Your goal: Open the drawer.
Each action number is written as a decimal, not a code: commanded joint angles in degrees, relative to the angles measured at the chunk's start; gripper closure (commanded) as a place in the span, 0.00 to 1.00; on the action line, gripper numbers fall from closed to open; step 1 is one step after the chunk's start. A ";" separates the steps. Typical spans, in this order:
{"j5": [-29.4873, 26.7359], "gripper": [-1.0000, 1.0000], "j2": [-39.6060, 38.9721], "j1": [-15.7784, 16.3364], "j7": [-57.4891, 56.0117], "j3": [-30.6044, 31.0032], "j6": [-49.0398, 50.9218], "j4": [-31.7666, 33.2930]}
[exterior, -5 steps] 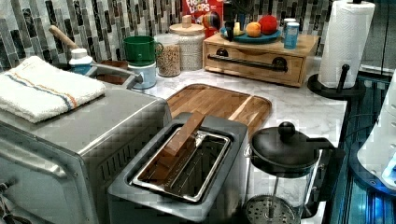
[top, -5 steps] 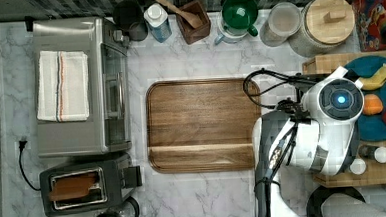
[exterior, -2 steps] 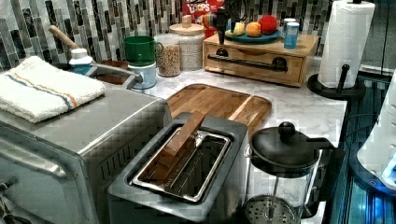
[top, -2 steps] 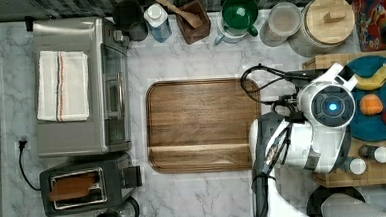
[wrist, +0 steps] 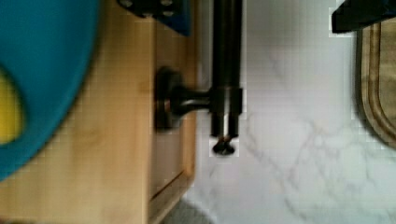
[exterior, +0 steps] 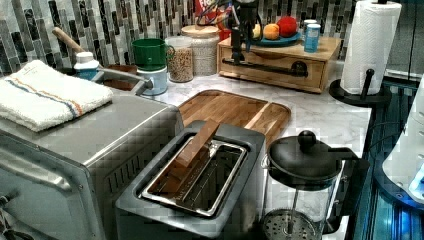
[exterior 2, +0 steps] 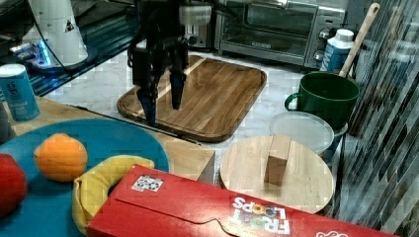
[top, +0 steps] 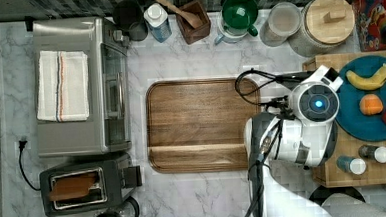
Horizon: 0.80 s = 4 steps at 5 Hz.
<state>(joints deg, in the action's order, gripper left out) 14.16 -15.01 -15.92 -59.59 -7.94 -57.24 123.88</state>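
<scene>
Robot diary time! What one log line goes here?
phase: reaching for handle | gripper: open, above the bar handle | drawer: shut | banana, orange on blue plate on top

Top view: arm body (top: 302,133) covers the drawer front and handle, and the gripper under it. Cabinet (top: 364,172) partly hidden by the arm; cereal box (top: 379,13) cut off at the top view's right edge.

Left view: gripper (exterior: 239,42) sits in front of the drawer (exterior: 270,65), hiding one end of the bar handle (exterior: 270,68); can't tell whether the fingers touch the bar (too small).

Right view: drawer front hidden behind the cabinet top; blue plate (exterior 2: 99,143) and red fruit (exterior 2: 10,185) cropped at the frame edge.

Wrist view: handle (wrist: 227,70) blurred, running out of frame; both fingertips cropped at the frame edge.
</scene>
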 commanded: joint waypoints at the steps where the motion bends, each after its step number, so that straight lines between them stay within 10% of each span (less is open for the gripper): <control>1: 3.86 0.00 -2.54 0.44 2.79 -1.95 -1.17 1.81; 4: -4.47 0.00 -2.66 1.55 0.64 3.37 9.10 -1.19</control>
<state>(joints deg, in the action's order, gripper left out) 13.53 -18.18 -17.16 -59.20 -8.78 -50.16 125.56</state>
